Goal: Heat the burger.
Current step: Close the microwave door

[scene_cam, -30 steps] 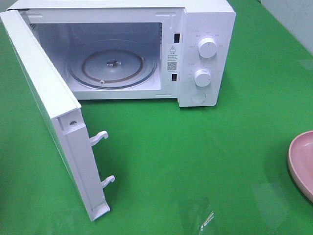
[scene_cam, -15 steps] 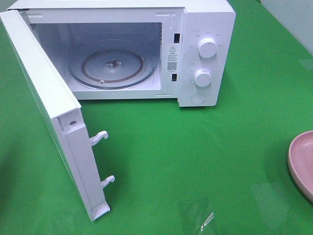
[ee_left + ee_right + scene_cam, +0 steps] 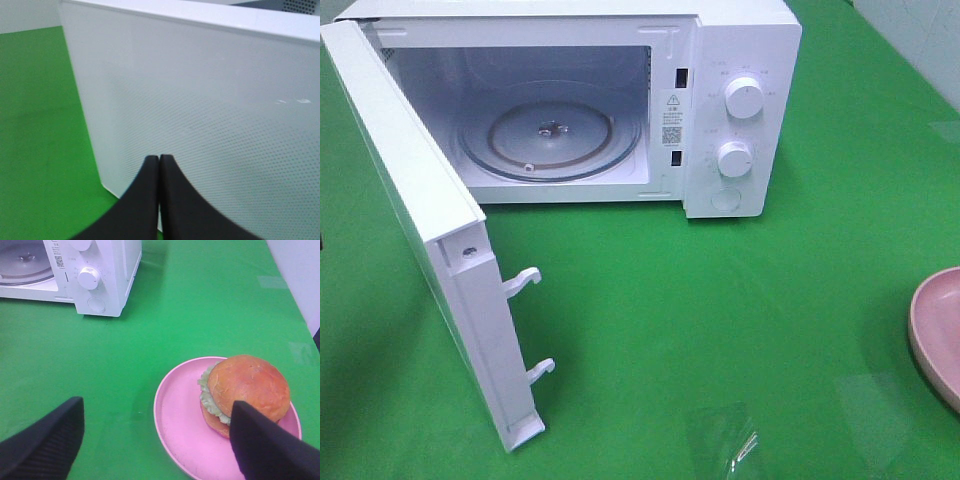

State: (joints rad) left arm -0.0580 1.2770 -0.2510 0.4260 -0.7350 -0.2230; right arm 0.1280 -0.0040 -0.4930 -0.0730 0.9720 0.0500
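Microwave [image 3: 620, 110] door [image 3: 420, 230] open, left tool [image 3: 159, 159] clenched by it, right tool [image 3: 157, 440] released above the burger [image 3: 246, 392] on the pink plate [image 3: 175, 415]: drop straight, centre on bun, squeeze lightly so nothing slides.

Matte black fingers [image 3: 150, 200] on the left gripper [image 3: 159, 162], smooth and curving to blunt tips; broader black fingers [image 3: 45, 445] on the right gripper [image 3: 155, 440], finely ribbed on the inner faces.
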